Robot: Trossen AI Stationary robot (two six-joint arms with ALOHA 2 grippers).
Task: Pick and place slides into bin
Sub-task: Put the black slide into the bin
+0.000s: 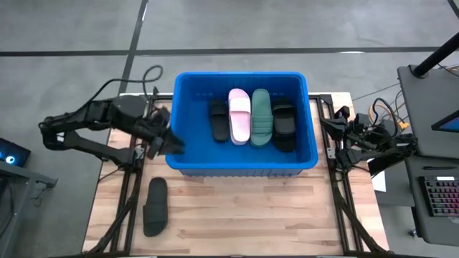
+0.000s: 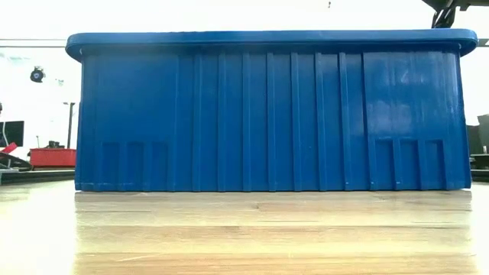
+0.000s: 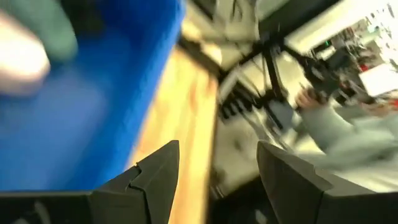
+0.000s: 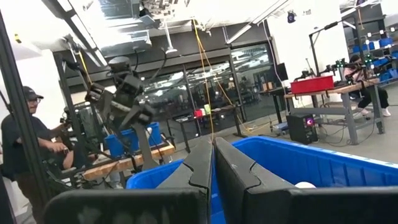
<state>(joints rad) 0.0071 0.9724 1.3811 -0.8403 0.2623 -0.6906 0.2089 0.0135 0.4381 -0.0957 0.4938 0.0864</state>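
Four slides are seen inside the bin; the left gripper is held part open, empty, at its rim; the right gripper is parked shut, empty.

Grey floor w/ dark tape lines, top of frame. Glass wall at back, centre. Workbench w/ red box, right side. Person in cap far left. Keyboard, lower right.

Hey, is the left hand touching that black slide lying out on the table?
Apart. The high view shows the left hand up by the blue bin's left wall, with bare wood between it and the black slide.
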